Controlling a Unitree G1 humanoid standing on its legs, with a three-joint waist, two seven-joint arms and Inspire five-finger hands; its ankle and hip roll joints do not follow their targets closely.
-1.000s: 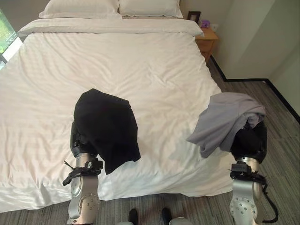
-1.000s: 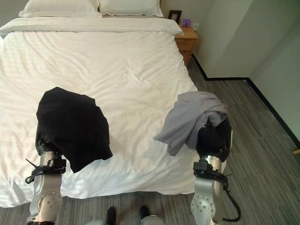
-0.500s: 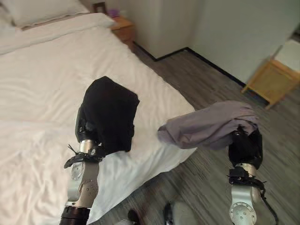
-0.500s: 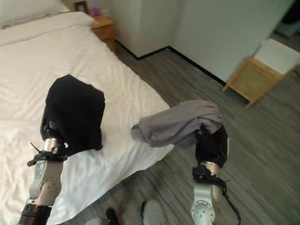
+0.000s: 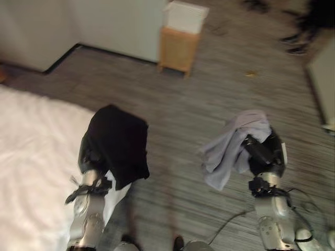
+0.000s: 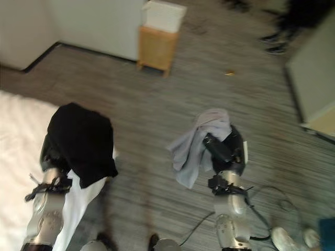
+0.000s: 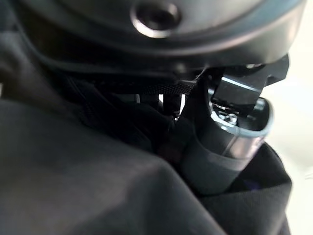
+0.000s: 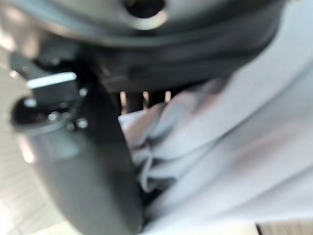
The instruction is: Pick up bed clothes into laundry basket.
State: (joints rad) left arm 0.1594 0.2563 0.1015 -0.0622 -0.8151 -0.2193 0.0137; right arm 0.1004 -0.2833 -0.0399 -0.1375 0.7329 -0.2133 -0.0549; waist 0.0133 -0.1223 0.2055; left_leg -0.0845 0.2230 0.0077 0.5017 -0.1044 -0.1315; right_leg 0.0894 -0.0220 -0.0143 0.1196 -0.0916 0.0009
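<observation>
Left robot hand [image 5: 89,157] clamped on black garment [image 5: 118,144] beside bed [image 5: 31,157], right robot hand [image 5: 264,151] clamped on grey garment [image 5: 230,149] over floor [image 5: 172,104]; both likely light, limp, prone to slip, so hold at bunched middle.

Black garment [image 5: 119,142] over the dark left hand [image 5: 88,157]; pale grey garment [image 5: 226,149] over the dark right hand [image 5: 261,151]; white bed [image 5: 31,172]; grey streaked floor [image 5: 178,120]; tan basket [image 5: 178,49].
</observation>
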